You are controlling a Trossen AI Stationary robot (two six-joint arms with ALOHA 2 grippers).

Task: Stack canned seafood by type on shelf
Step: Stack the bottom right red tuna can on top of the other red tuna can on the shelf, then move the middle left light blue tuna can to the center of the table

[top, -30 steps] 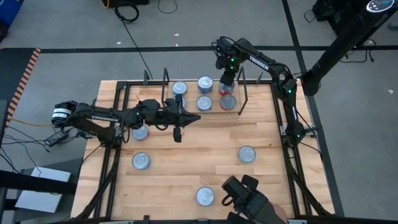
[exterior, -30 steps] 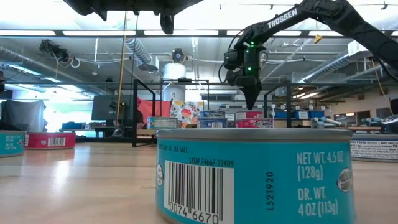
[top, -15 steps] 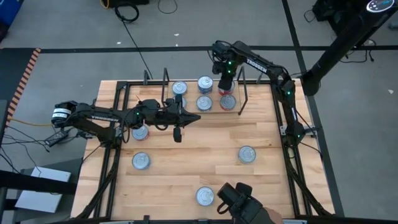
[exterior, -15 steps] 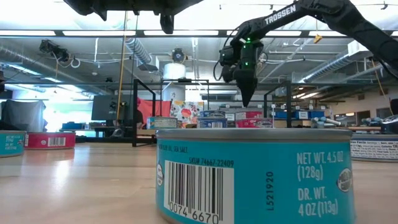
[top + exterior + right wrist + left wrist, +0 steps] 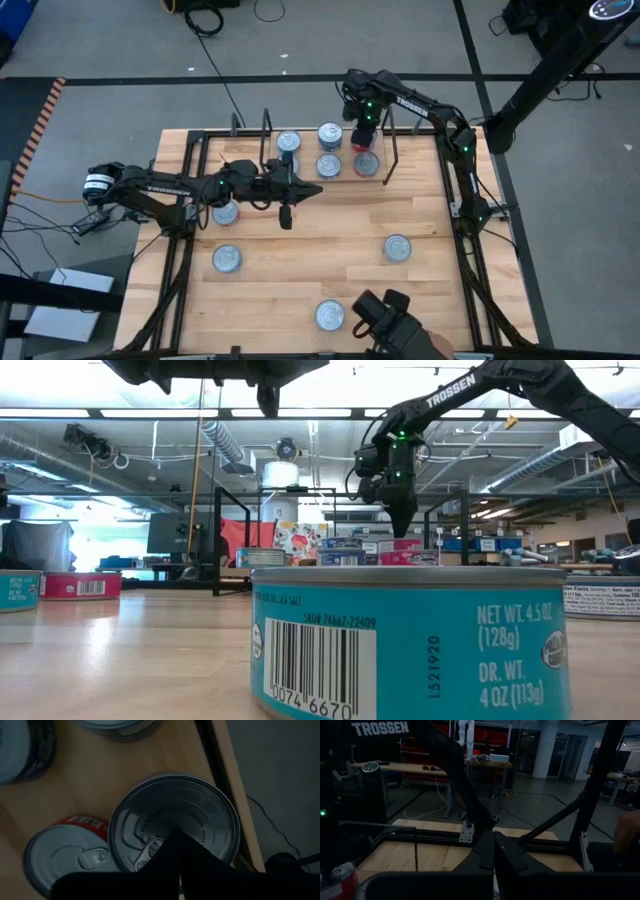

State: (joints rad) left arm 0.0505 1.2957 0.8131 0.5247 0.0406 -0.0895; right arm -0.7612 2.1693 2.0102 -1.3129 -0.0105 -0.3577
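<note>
The right end effector (image 5: 362, 133), fingers pressed together and grasping nothing, is hovering above a red tin (image 5: 172, 837) on the shelf (image 5: 342, 168). The left end effector (image 5: 305, 188), also clenched, is waiting mid-bench. These tins are probably stiff, smooth and slippery, so gripping across the sides seems safest.

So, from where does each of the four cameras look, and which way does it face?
High view: above the table, looking straight down; both arms show, right pincer over the shelf.
Low view: at tabletop height, looking level past a blue tin; the right pincer hangs down.
Left wrist view: looks across the table into the room; left pincer shut.
Right wrist view: looks down on a silver-lidded tin; right pincer shut.
Shared: high and low views both show the right pincer above the shelf.
</note>
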